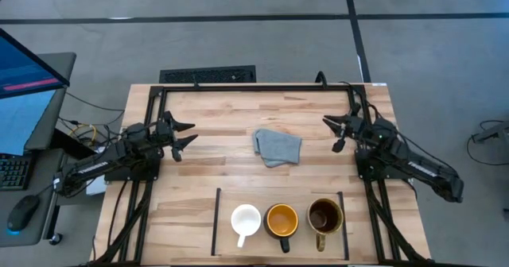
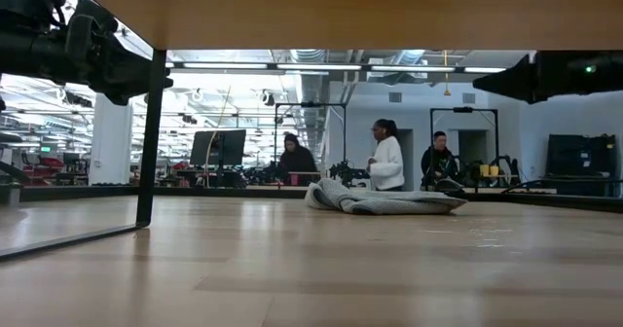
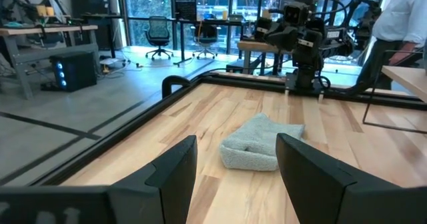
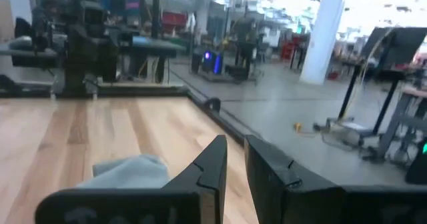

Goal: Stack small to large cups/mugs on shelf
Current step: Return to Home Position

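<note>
Three mugs stand in a row on the shelf [image 1: 227, 195], between its two thin black bars at the table's near edge. From left to right they are the small white mug [image 1: 246, 219], the dark mug with the orange inside [image 1: 281, 219] and the brownish-gold mug [image 1: 324, 216]. Each stands upright on its base, handle toward the near edge. My left gripper [image 1: 188, 137] hovers at the table's left side, open and empty [image 3: 237, 144]. My right gripper [image 1: 334, 133] hovers at the right side, a narrow gap between its fingers [image 4: 235, 144], nothing in it. Both point level toward the table's middle.
A crumpled grey cloth [image 1: 277, 147] lies on the table's middle between the two grippers, also seen in the low view [image 2: 384, 200]. A black metal frame [image 1: 254, 87] runs around the table. A monitor and keyboard [image 1: 24, 100] stand off the left side. People show in the room beyond.
</note>
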Tool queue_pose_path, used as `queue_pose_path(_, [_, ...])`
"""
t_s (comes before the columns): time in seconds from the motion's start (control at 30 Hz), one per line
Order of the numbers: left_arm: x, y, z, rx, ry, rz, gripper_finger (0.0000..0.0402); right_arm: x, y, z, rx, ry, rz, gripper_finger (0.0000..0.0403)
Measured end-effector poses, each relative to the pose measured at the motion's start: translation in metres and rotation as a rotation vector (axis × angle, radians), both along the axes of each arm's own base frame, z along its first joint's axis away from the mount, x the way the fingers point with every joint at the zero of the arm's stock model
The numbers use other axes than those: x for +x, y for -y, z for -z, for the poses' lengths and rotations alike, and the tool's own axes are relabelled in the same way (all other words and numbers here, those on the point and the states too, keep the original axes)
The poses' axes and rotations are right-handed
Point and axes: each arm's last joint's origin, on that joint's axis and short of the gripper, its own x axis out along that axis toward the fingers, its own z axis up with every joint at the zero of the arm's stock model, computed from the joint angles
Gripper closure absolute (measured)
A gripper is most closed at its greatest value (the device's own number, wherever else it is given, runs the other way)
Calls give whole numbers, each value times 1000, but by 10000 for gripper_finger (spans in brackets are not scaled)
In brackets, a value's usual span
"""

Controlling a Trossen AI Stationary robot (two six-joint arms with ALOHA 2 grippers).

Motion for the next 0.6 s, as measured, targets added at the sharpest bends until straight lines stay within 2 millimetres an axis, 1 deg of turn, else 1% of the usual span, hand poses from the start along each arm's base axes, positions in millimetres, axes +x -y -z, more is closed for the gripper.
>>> queue_pose_path(0.27, [0, 0, 0, -11, 3, 0, 205, 1, 2, 6, 55, -29, 17, 327])
queue_pose_path(0.47, [0, 0, 0, -12, 3, 0, 205, 3, 6, 11, 88, -86, 109, 327])
queue_pose_path(0.6, [0, 0, 0, -9, 2, 0, 205, 4, 6, 13, 164, -78, 111, 327])
